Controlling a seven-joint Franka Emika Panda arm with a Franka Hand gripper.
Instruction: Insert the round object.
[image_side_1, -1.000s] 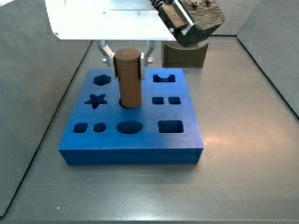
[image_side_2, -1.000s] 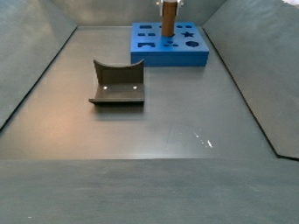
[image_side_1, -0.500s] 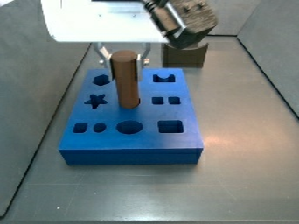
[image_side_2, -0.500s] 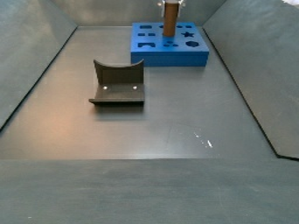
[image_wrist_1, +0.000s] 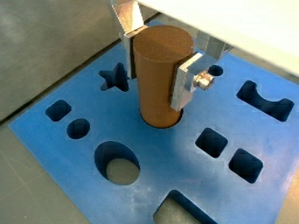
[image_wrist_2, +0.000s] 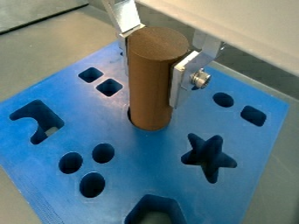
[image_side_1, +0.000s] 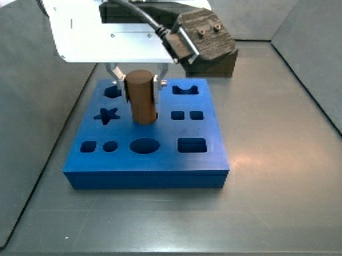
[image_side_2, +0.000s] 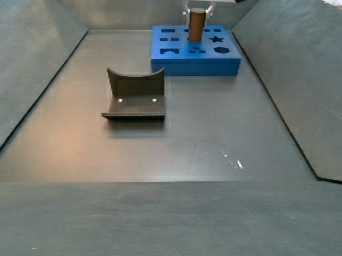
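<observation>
Smooth brown peg (image_wrist_1: 158, 74) lower, tool (image_wrist_1: 158, 54) around

We see a plain smooth brown cylinder peg (image_wrist_1: 159, 77) standing in a bright blue block (image_wrist_1: 70, 162) cut with darker blue shaped holes. The pincer (image_wrist_2: 152, 54) at the peg's top shows flat silver plates. On the dull grey metal surface (image_side_2: 187, 180) lies a dark olive notched block (image_side_2: 134, 96).

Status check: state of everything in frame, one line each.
Pincer: above the blue block, fingers flanking the peg's top; contact unclear.
Brown peg: upright, lower end in the block's centre hole.
Blue block: flat, other holes empty.
Dark olive block: on floor, apart.
</observation>
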